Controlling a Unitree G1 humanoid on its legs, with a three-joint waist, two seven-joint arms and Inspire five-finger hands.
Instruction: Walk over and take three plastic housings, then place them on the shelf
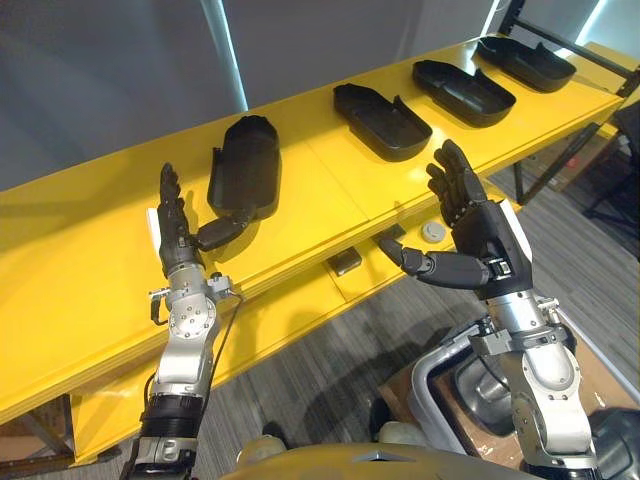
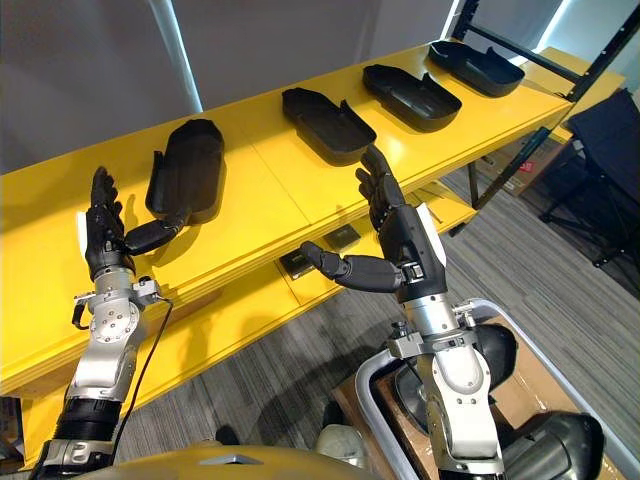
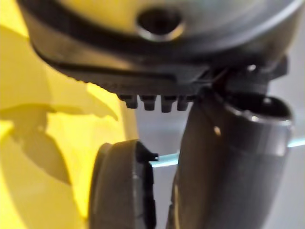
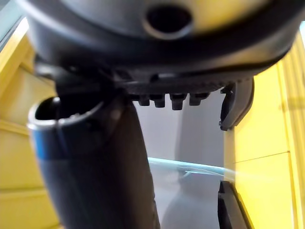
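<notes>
Left arm (image 1: 185, 335) rises from the lower left of the frame, forearm near vertical. Left hand (image 1: 176, 232) sits left of centre, fingers straight, pointing up; left thumb (image 1: 224, 232) spread out to the right. Right arm (image 1: 535, 370) rises from the lower right. Right hand (image 1: 487, 232) sits right of centre, fingers straight, angled up-left; right thumb (image 1: 415, 263) extended leftward.

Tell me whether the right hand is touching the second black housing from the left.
Apart. In the left eye view, bare yellow shelf shows between that housing and the fingertips of the open right hand.
</notes>
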